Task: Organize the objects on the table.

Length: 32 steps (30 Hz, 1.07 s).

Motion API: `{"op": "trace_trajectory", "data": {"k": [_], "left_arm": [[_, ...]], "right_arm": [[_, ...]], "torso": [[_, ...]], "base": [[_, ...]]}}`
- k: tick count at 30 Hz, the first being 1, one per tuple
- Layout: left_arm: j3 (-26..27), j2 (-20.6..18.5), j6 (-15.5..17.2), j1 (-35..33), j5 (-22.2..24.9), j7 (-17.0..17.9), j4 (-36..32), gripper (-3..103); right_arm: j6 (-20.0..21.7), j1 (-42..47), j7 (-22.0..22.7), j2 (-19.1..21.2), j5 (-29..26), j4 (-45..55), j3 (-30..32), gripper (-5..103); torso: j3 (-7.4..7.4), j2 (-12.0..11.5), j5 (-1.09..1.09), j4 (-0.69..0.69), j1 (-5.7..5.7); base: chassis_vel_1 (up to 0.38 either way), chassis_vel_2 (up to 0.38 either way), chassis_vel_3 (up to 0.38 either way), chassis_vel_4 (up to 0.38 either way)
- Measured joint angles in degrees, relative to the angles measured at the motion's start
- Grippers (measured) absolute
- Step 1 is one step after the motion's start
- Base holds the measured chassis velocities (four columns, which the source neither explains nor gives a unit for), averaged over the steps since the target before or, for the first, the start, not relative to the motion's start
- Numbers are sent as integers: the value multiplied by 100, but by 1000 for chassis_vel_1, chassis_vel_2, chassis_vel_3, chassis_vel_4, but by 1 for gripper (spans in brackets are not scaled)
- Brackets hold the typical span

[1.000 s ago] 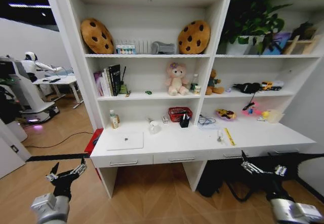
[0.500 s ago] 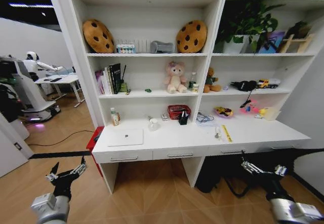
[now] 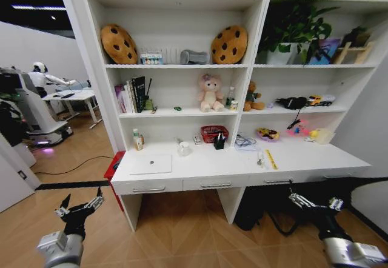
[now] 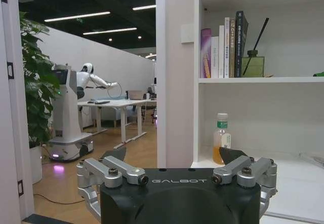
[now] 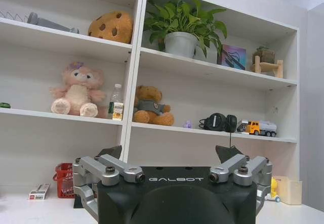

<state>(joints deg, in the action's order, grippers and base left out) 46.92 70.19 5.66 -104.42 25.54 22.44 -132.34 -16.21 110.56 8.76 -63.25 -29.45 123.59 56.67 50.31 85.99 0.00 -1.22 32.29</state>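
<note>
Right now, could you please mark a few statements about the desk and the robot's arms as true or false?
1. The silver laptop lies closed on the left part of the table. True.
2. The left pincer grips the laptop. False: it hangs open and empty, low in front of the table.
3. The yellow ruler lies on the table's right part. True.
4. The right pincer holds a pen. False: it is open, holding nothing.
5. The red basket sits on the top shelf. False: it stands at the back of the table.
</note>
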Motion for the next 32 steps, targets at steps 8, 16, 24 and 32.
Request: {"op": "trace_trajectory", "data": {"k": [8, 16, 24, 32], "left_arm": [[0, 0, 0, 0, 0, 0, 0, 100], [0, 0, 0, 0, 0, 0, 0, 100], [0, 0, 0, 0, 0, 0, 0, 100], [0, 0, 0, 0, 0, 0, 0, 100]], "right_arm": [[0, 0, 0, 0, 0, 0, 0, 100], [0, 0, 0, 0, 0, 0, 0, 100], [0, 0, 0, 0, 0, 0, 0, 100], [0, 0, 0, 0, 0, 0, 0, 100]], "torso": [[0, 0, 0, 0, 0], [0, 0, 0, 0, 0], [0, 0, 0, 0, 0], [0, 0, 0, 0, 0]], "base": [[0, 0, 0, 0], [0, 0, 0, 0], [0, 0, 0, 0], [0, 0, 0, 0]]}}
